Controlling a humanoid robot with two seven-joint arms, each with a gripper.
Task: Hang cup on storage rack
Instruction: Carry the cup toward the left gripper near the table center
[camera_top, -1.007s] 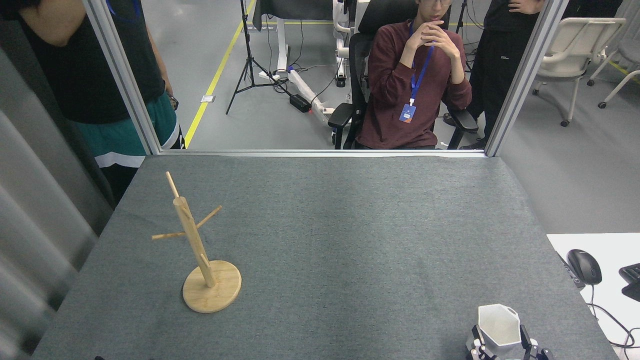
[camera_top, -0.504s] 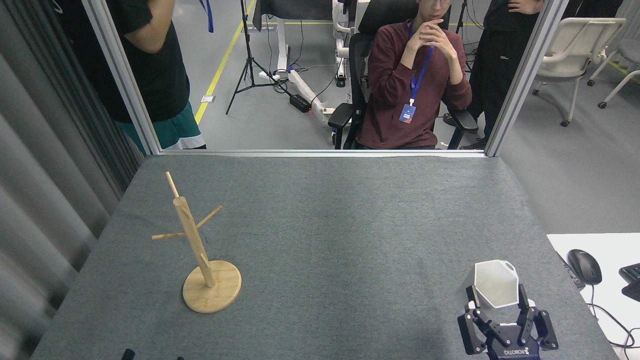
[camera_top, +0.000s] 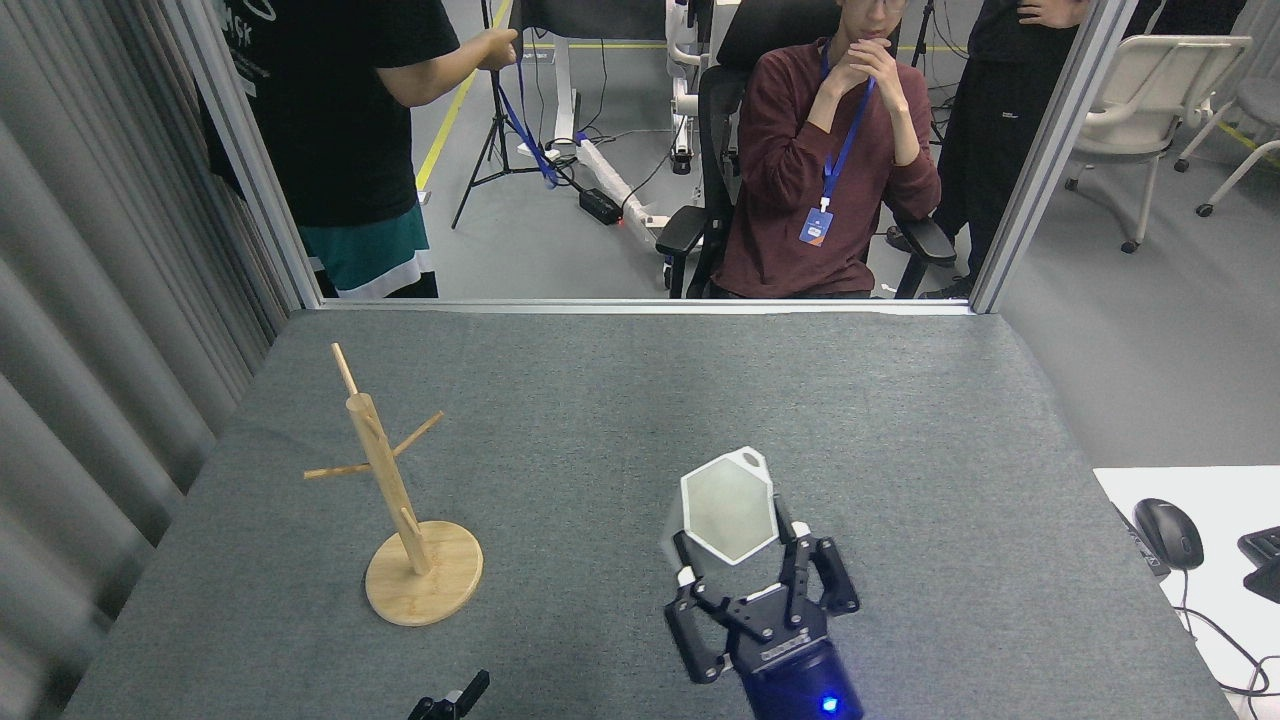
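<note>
The white faceted cup (camera_top: 728, 508) is held above the grey table (camera_top: 620, 400) near its middle, hexagonal rim facing me and the small pierced tab handle (camera_top: 750, 459) pointing away. My right gripper (camera_top: 742, 552) comes up from the bottom edge and is shut on the cup's near side, one finger on each flank. The wooden storage rack (camera_top: 383, 470) stands upright on its round base (camera_top: 440, 585) at the left, well apart from the cup, all pegs bare. Only the dark tip of my left gripper (camera_top: 452, 699) shows at the bottom edge.
Grey curtain folds (camera_top: 90, 350) run along the table's left side. A seated person (camera_top: 810, 170) and a standing person (camera_top: 340, 130) are beyond the far edge. A white desk with a mouse (camera_top: 1168, 532) adjoins the right.
My right gripper carried the cup from the bottom right corner leftward and farther onto the table. The left gripper tip has moved farther into view. The standing person stepped to the right.
</note>
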